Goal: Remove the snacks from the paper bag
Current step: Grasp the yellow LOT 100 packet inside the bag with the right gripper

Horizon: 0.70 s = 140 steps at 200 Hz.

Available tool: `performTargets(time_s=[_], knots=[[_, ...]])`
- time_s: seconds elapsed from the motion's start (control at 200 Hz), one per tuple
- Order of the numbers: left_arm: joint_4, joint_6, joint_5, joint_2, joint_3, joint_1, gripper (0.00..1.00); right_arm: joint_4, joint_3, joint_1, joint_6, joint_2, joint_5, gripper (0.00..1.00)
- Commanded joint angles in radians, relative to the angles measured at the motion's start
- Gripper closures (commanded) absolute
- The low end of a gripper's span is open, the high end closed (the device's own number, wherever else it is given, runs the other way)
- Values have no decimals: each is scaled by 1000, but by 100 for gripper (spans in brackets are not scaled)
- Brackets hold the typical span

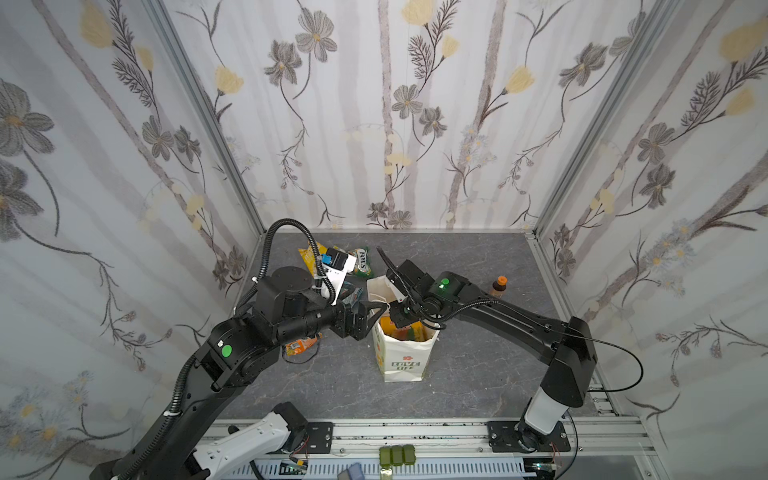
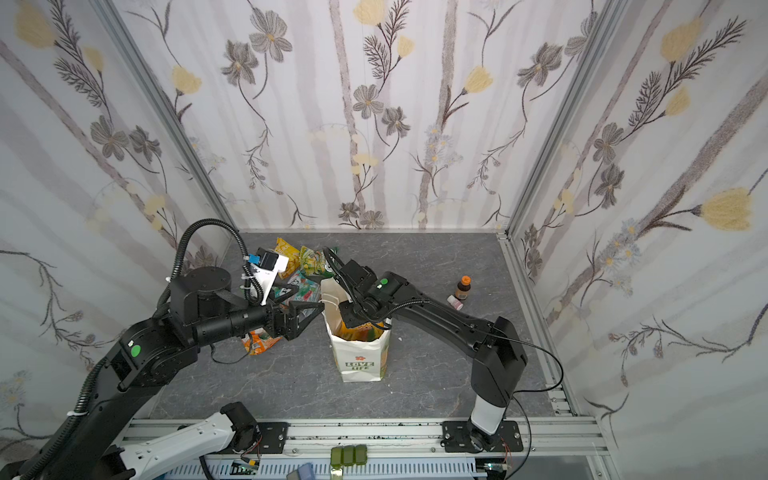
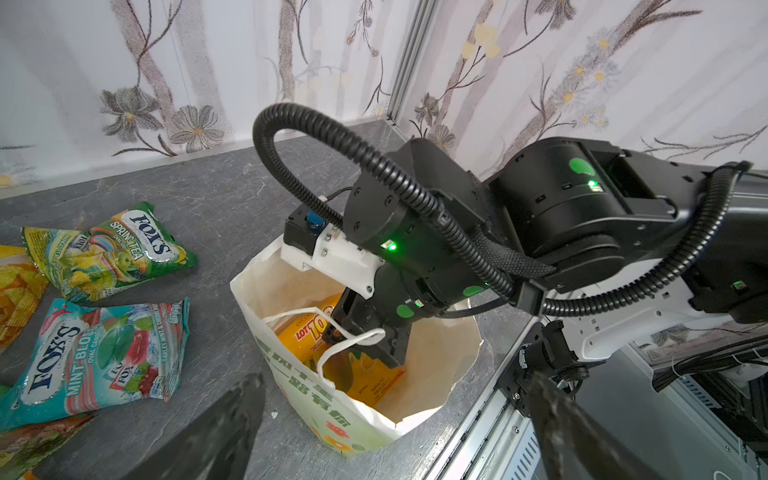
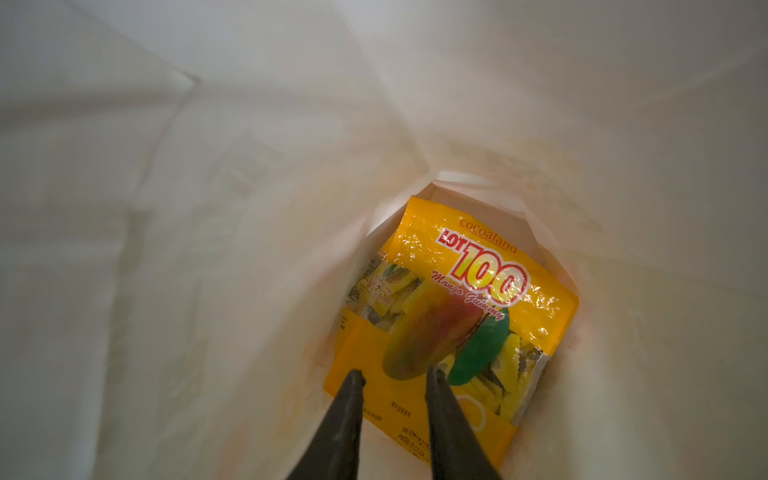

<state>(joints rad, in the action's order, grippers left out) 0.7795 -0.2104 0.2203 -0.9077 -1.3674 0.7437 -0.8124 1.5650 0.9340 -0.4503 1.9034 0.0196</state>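
Observation:
The white paper bag point(image 1: 401, 361) point(image 2: 359, 361) stands upright mid-table with its mouth open. My right gripper point(image 4: 395, 374) reaches down inside it. Its jaws stand a little apart, open, with the tips over the lower edge of an orange-yellow "LOT 100" snack packet point(image 4: 457, 311) point(image 3: 307, 332) lying at the bottom. My left gripper point(image 3: 395, 378) point(image 1: 370, 316) is wide open beside the bag's left rim and holds nothing. Other snacks lie on the table left of the bag: a green packet point(image 3: 116, 257), a teal one point(image 3: 95, 357), a yellow one point(image 1: 307, 255) and an orange one point(image 2: 259, 343).
A small brown bottle with an orange cap point(image 1: 498, 286) point(image 2: 463, 287) stands to the right of the bag, with a small pink-capped item point(image 2: 455, 302) beside it. Patterned walls close in three sides. A metal rail point(image 1: 415, 432) runs along the front edge.

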Motion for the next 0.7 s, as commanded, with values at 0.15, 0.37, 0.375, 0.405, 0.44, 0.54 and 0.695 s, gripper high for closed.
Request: performTargets(time_s=[0.15, 0.37, 0.375, 0.405, 0.44, 0.54, 0.695], knots=[[2, 34, -25, 2, -12, 1, 0, -59, 7, 4, 34, 45, -63, 62], [-9, 34, -19, -3, -3, 2, 0, -87, -22, 6, 57, 99, -46, 49], [-9, 34, -19, -2, -3, 2, 0, -87, -23, 6, 57, 100, -45, 49], [-8, 35, -19, -2, -1, 2, 0, -88, -28, 7, 59, 110, -44, 46], [-8, 35, -19, -2, 0, 1, 0, -89, -33, 6, 61, 120, -41, 44], [-7, 35, -21, 0, 2, 0, 0, -88, -45, 6, 71, 154, -30, 36], [-8, 34, -22, 4, 8, 2, 0, -84, -68, 9, 94, 206, -23, 27]])
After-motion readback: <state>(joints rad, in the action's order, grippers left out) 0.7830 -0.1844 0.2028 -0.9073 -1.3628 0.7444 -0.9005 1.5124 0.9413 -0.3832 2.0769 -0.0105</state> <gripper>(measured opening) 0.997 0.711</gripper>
